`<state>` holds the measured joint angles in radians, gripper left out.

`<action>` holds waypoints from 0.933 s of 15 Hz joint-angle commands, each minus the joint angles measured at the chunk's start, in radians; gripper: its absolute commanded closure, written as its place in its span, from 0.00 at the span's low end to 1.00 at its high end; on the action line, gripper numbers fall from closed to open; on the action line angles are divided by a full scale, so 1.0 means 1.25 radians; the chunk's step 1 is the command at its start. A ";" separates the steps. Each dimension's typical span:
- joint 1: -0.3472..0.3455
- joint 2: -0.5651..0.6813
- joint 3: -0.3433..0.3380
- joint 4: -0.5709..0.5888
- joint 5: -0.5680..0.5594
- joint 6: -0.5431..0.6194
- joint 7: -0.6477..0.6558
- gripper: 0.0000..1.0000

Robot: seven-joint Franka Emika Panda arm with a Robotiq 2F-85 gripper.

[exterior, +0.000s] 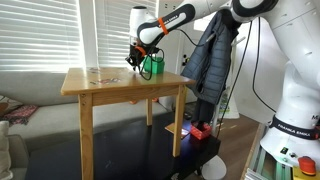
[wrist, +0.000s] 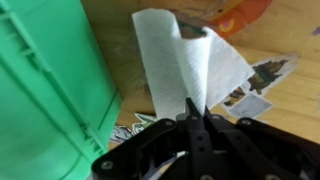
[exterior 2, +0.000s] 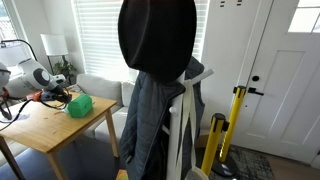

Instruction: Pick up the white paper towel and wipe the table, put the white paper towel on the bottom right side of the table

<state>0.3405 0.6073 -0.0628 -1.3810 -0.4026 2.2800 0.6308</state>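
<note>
Daylight is glowing through white horizontal blinds (exterior: 95, 30) covering wide windows in both exterior views. A pale sofa (exterior: 15, 115) is sitting below them, and a white table lamp (exterior 2: 52, 44) is standing by the window. A dark jacket (exterior 2: 150, 120) is hanging on a white coat stand (exterior 2: 183, 140), with a black hat (exterior 2: 157, 35) topping it. A white panelled door (exterior 2: 285, 70) is standing closed beside a yellow pole (exterior 2: 236, 115). The floor (exterior: 130, 150) is looking dark.

White paper towel (wrist: 183, 58) pinched by end effector (wrist: 193, 112)

"FRANKA EMIKA" — on the robot base (exterior: 293, 128)
</note>
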 commanded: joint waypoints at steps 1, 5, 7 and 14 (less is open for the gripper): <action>-0.006 0.062 0.007 0.092 0.047 -0.051 -0.017 1.00; -0.008 0.085 0.006 0.136 0.069 -0.082 -0.016 1.00; -0.019 0.093 0.020 0.153 0.100 -0.075 -0.025 1.00; -0.011 0.157 -0.008 0.211 0.132 0.089 0.035 1.00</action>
<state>0.3187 0.7310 -0.0462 -1.1918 -0.2448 2.3003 0.6343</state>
